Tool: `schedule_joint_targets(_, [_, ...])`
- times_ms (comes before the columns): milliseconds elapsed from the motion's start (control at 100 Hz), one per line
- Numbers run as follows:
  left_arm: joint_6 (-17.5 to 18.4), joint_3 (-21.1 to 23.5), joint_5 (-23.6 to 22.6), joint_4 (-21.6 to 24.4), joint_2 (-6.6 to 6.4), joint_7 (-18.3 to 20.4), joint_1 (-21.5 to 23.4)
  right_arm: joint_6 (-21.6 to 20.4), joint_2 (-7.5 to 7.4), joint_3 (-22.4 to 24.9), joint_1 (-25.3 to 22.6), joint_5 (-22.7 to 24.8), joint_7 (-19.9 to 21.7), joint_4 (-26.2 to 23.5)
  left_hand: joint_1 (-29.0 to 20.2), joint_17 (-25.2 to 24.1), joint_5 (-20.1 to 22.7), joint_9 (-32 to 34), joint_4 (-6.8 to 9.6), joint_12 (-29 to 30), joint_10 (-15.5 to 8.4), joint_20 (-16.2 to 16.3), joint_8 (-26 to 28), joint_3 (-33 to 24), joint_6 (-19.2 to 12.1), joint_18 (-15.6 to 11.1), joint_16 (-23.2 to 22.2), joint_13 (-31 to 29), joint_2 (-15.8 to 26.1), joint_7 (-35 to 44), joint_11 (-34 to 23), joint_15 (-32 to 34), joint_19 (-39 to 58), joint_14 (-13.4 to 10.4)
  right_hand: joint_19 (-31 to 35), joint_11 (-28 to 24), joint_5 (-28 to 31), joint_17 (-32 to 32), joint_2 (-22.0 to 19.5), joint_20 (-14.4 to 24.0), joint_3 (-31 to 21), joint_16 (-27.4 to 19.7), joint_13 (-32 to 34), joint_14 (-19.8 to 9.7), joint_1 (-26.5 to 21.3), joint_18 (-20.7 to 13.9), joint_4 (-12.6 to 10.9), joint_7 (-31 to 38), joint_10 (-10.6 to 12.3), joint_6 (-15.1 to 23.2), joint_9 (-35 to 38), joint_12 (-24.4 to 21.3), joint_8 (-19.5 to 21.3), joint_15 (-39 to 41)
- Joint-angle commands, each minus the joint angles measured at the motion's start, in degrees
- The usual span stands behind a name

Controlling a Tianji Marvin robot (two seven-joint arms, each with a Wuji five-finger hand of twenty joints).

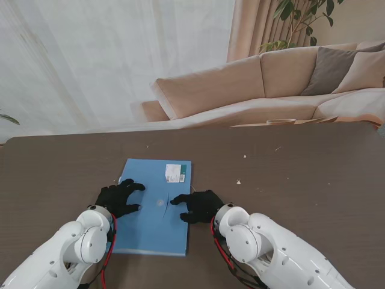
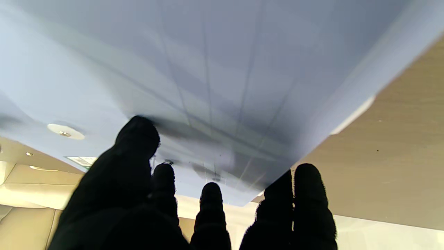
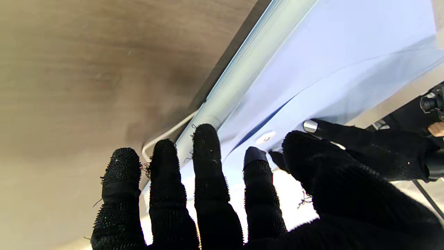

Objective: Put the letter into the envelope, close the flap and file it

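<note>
A light blue envelope (image 1: 157,208) lies flat on the dark brown table (image 1: 289,180), with a white label (image 1: 174,173) at its far right corner and a round clasp (image 1: 159,202) near its middle. My left hand (image 1: 118,197) rests on the envelope's left edge with fingers spread, open. My right hand (image 1: 198,206) is over the right edge, fingers apart, index reaching toward the clasp (image 3: 265,137). The left wrist view fills with the envelope (image 2: 222,86) past my left hand (image 2: 194,208). In the right wrist view my right hand (image 3: 222,194) is over the envelope's edge. No letter shows.
A beige sofa (image 1: 271,84) and a leafy plant (image 1: 301,18) stand beyond the table's far edge. Small crumbs (image 1: 239,181) dot the table to the right of the envelope. White curtains hang at the back left.
</note>
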State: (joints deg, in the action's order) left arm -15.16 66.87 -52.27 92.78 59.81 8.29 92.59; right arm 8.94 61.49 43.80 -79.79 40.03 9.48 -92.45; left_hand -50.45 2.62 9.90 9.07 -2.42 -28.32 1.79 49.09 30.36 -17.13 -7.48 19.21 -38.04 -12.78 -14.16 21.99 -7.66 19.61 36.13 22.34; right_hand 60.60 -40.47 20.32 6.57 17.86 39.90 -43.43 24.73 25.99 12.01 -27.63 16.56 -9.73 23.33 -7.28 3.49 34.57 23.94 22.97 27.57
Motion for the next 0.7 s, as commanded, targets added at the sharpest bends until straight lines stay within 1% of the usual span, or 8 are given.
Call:
schedule_joint_targets(0, [0.45,-0.76,-0.96,-0.33,0.52,0.51,0.68,0.51,-0.07,1.23,-2.1,0.3,0.06,-2.89,-1.08,-0.88,-1.96,-1.53,0.04,-0.63,-1.19,-1.08,-0.61,-1.81,-0.5,-1.31,-1.09,-0.28,-2.0,0.85,1.63,2.85,1.19,-7.25,2.31,-1.78,0.42,-0.3,0.65,1.76,1.74,2.03,-2.17,-1.78,0.81,-1.18,2.06,1.06,3.65,-0.64,-4.98,2.26,0.62,2.77])
schedule_joint_targets(110, [0.26,-0.87,-1.79,-0.18,0.43,0.7,0.67,1.17,-0.24,4.42,-5.12,3.67,-0.96,-5.84,-1.0,-1.19,-1.98,-1.59,0.03,-0.59,-1.19,-1.68,-1.03,-1.73,0.09,-1.47,-1.0,-0.11,-1.84,0.29,1.71,2.6,1.33,-7.31,6.26,-3.19,0.8,0.31,1.53,4.9,3.53,5.68,-4.36,-2.85,0.61,-2.61,4.46,1.66,3.62,-0.28,-9.76,5.35,2.03,8.58])
schedule_joint_targets(270, [0.24,-1.03,-2.48,-0.11,0.35,1.0,0.53,2.52,-0.33,7.86,-7.68,6.71,-1.73,-7.55,-0.95,-1.5,-2.06,-1.62,0.03,-0.55,-1.23,-2.39,-1.39,-1.45,0.17,-1.41,-0.89,-0.03,-1.71,-0.36,1.83,2.26,1.24,-7.31,8.58,-3.52,2.31,0.96,1.87,6.52,2.67,7.05,-4.94,-3.02,-0.71,-3.19,4.4,2.65,3.45,2.31,-10.41,6.34,3.25,11.19])
schedule_joint_targets(380, [0.0,-1.11,-2.99,-0.25,0.36,0.69,0.49,3.88,-0.44,8.51,-7.55,8.31,-1.73,-6.36,-1.01,-1.51,-2.02,-1.57,0.04,-0.57,-1.27,-2.71,-1.51,-1.32,0.36,-1.41,-0.88,-0.15,-1.66,-0.64,1.82,2.16,1.24,-7.3,9.03,-4.54,3.66,0.95,2.48,6.76,-1.49,7.24,-5.24,-3.28,-1.89,-3.56,2.58,4.67,3.56,5.02,-10.78,7.28,5.15,12.08])
schedule_joint_targets(500, [-0.15,-1.04,-2.96,-0.39,0.39,0.48,0.51,4.65,-0.76,7.58,-5.97,9.12,-0.33,-3.76,-1.06,-1.53,-2.12,-1.65,0.06,-0.57,-1.25,-2.94,-1.64,-1.21,0.34,-1.41,-0.89,-0.06,-1.64,-0.99,1.84,2.04,1.33,-7.26,10.15,-9.34,3.87,0.35,3.43,7.48,-7.72,9.85,-7.6,-4.13,-3.69,-4.83,-0.24,5.55,4.69,8.9,-13.65,11.92,6.44,16.61])
schedule_joint_targets(560, [-0.19,-0.98,-2.93,-0.39,0.39,0.53,0.52,4.7,-0.92,6.59,-4.81,9.32,0.39,-2.33,-1.13,-1.54,-2.07,-1.64,0.07,-0.56,-1.26,-3.05,-1.73,-1.16,0.19,-1.41,-0.92,-0.11,-1.63,-1.23,1.87,2.03,1.39,-7.22,10.56,-11.11,3.52,0.01,3.67,7.87,-9.79,10.97,-8.72,-4.6,-4.09,-5.33,-1.3,5.24,5.5,9.08,-14.92,14.14,6.18,18.36])
schedule_joint_targets(600, [-0.2,-0.93,-2.91,-0.39,0.39,0.57,0.54,4.83,-0.98,5.82,-4.04,9.36,0.66,-1.4,-1.21,-1.65,-2.12,-1.68,0.08,-0.54,-1.32,-3.13,-1.77,-1.16,0.21,-1.45,-0.92,-0.01,-1.56,-1.37,1.92,1.96,1.37,-7.33,10.8,-12.1,3.66,0.0,3.9,8.07,-10.76,11.59,-8.91,-4.71,-4.19,-5.46,-1.88,5.03,5.76,7.87,-15.26,15.25,5.86,19.39])
schedule_joint_targets(690, [-0.19,-0.84,-2.96,-0.41,0.39,0.53,0.55,4.98,-1.08,4.37,-2.52,9.07,1.29,0.27,-1.28,-1.56,-2.04,-1.69,0.08,-0.55,-1.34,-3.31,-1.77,-1.05,0.01,-1.38,-0.94,-0.1,-1.63,-1.54,1.95,1.93,1.36,-7.2,11.09,-13.67,4.34,-0.27,4.13,8.36,-11.25,12.61,-9.7,-4.88,-3.9,-5.86,-2.21,4.58,6.25,6.82,-16.12,17.32,4.91,20.96])
